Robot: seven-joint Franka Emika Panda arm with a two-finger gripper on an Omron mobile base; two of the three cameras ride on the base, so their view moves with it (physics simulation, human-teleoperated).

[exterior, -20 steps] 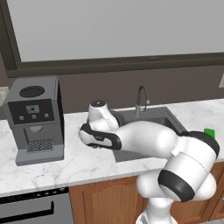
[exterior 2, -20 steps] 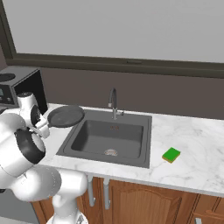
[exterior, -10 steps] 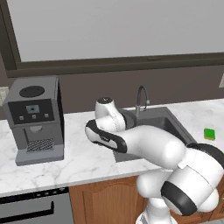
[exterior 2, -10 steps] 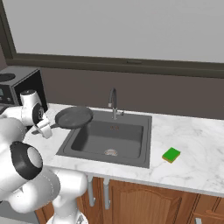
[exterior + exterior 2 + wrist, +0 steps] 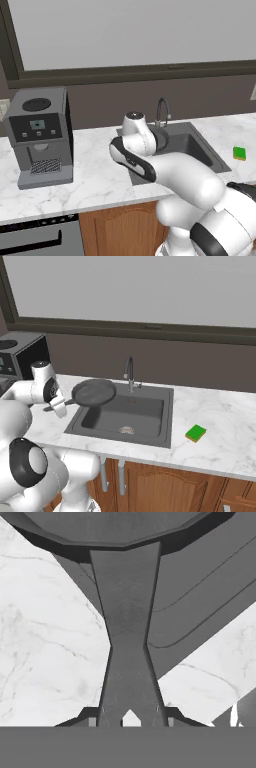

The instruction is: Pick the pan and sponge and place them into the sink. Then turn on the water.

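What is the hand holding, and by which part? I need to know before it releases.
The hand holds the pan by its handle, above the sink's left edge.

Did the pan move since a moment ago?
Yes. In the right base view the pan, held by the gripper, has moved toward the faucet and now hangs over the sink's left edge.

Two base cameras look forward and down from behind the arm's left and right, sharing the sink (image 5: 200, 150) (image 5: 125, 421) and counter (image 5: 95, 175) (image 5: 220, 441), while the hand camera peers close along the pan (image 5: 127, 612) handle.
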